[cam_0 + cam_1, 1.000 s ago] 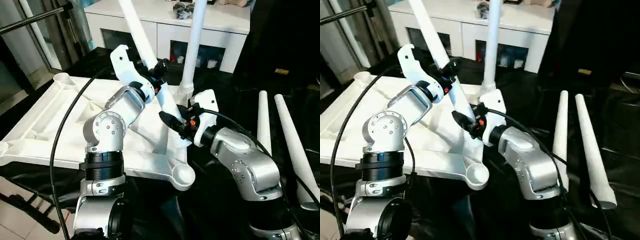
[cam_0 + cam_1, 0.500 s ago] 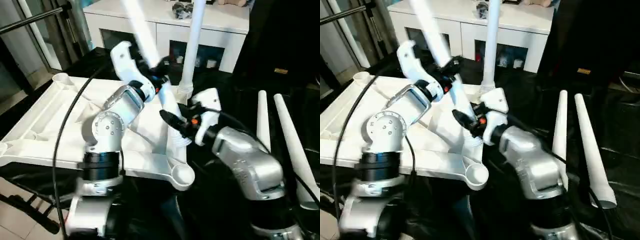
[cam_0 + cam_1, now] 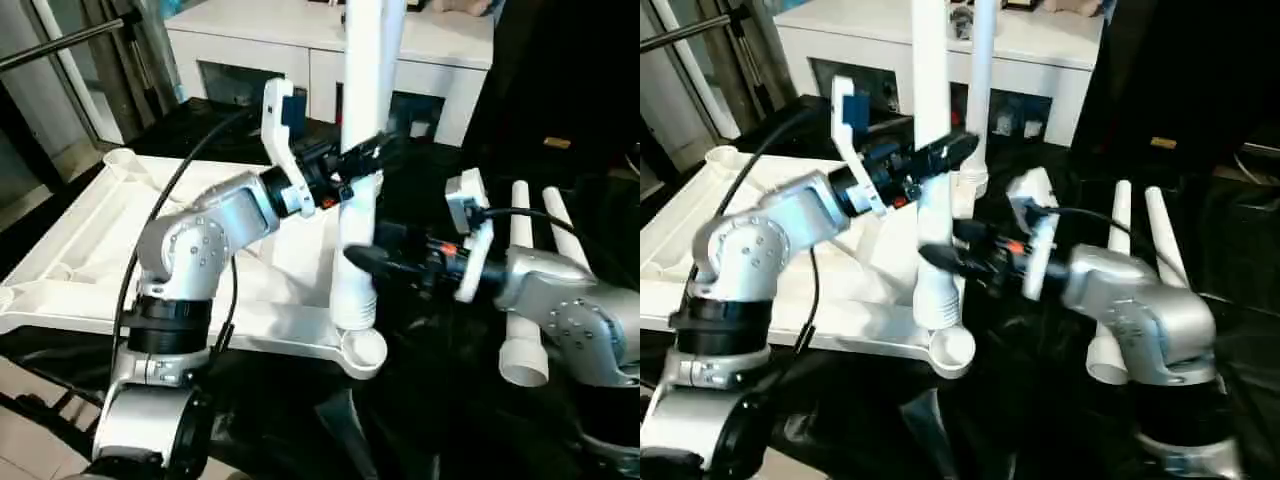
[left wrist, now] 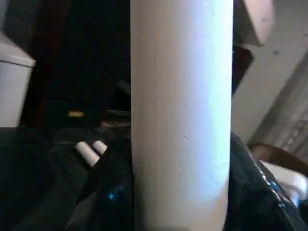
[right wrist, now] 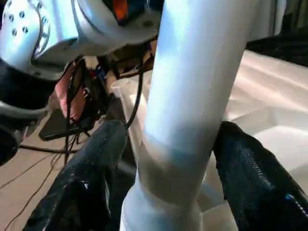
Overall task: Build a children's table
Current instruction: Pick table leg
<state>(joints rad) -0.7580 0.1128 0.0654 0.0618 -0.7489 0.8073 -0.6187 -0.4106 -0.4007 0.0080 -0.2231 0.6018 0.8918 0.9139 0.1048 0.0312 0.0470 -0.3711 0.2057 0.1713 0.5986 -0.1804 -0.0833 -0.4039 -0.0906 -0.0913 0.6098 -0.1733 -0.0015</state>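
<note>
Your left gripper [image 3: 358, 160] is clamped around the white leg [image 3: 358, 200], which stands close to upright; in the left wrist view the tube [image 4: 180, 115] runs straight up between the two black fingers [image 4: 108, 197], which press against its sides. The grip sits partway up the leg, with the wider collared foot end hanging well below the gripper, just above the near edge of the tabletop [image 3: 90, 250].

Your right gripper [image 3: 362, 262] reaches in from the right, lower on the same leg than your left. Its fingers [image 5: 96, 163] sit one on each side of the tube just above the collar; the right wrist view shows them flanking the leg, but whether they touch it or stand slightly off it cannot be told.

Below and slightly toward you from the right gripper lies the round corner socket [image 3: 364, 350] of the tabletop, and the foot of the held leg hangs just above and beside it, not seated in it. The tabletop lies underside up, its ribs showing, stretching away to the left of both grippers.

Behind the left gripper a second leg [image 3: 982, 100] stands upright at the far corner of the tabletop. To the right of your right gripper two more legs [image 3: 525, 290] lie side by side on the black cloth [image 3: 420, 430]. A white cabinet [image 3: 250, 40] stands beyond everything.
</note>
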